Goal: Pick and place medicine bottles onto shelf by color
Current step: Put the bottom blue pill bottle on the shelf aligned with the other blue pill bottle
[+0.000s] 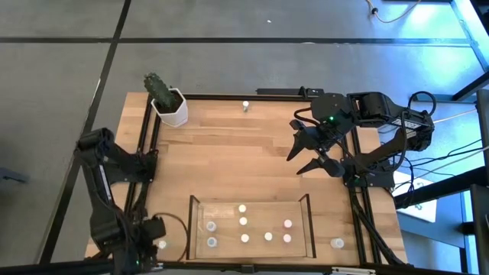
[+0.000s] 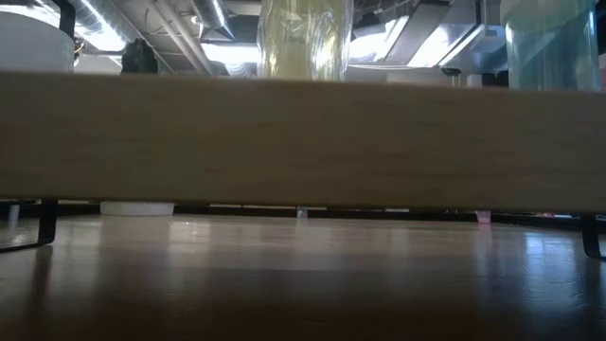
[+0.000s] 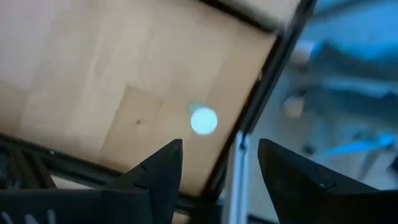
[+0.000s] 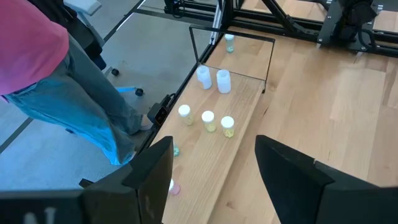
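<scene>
Bottles (image 1: 244,221): eight in shelf (image 1: 308,221), three outside | left gripper (image 3: 214,165) open, empty | right gripper (image 1: 306,156) open, empty

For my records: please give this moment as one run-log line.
left tool: open, over bottle | right tool: open, empty | shelf: bottles inside

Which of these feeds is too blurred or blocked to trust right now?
Low view: a wood strip fills the middle, blocking most of the table; the bottle above it is out of focus. Left wrist view: soft all over, its bottle a pale blob. High and right wrist views: clear, bottles crisp.
</scene>
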Robot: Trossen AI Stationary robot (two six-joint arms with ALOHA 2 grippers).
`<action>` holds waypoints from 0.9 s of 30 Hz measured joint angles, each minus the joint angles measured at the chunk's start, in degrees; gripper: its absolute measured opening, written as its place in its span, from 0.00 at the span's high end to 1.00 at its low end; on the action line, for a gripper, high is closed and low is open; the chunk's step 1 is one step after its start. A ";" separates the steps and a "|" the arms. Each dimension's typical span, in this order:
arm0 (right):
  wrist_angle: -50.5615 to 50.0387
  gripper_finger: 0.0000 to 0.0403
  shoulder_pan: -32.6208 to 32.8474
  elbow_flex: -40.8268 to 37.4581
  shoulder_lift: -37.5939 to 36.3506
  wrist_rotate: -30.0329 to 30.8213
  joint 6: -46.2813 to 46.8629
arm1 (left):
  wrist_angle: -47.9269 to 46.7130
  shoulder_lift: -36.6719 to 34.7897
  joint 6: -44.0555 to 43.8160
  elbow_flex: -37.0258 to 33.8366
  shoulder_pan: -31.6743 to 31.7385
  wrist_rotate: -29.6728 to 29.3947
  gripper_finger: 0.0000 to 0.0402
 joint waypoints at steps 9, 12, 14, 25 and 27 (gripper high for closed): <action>-0.02 0.43 0.00 0.00 0.00 0.02 -0.02 | 1.23 6.68 14.05 0.00 -3.78 0.29 0.49; 0.00 0.43 0.01 0.00 0.00 0.02 -0.02 | 1.26 7.91 14.05 0.00 -4.28 -0.44 0.49; -0.02 0.43 0.01 0.00 0.00 0.02 -0.02 | 1.43 8.65 14.05 0.00 -4.32 -0.99 0.49; 0.00 0.43 0.00 0.00 0.00 0.09 -0.22 | 1.82 11.80 13.72 0.00 -4.15 -2.92 0.49; 0.00 0.43 0.00 0.00 0.00 0.09 -0.24 | 1.83 11.91 13.33 0.00 -3.92 -3.07 0.49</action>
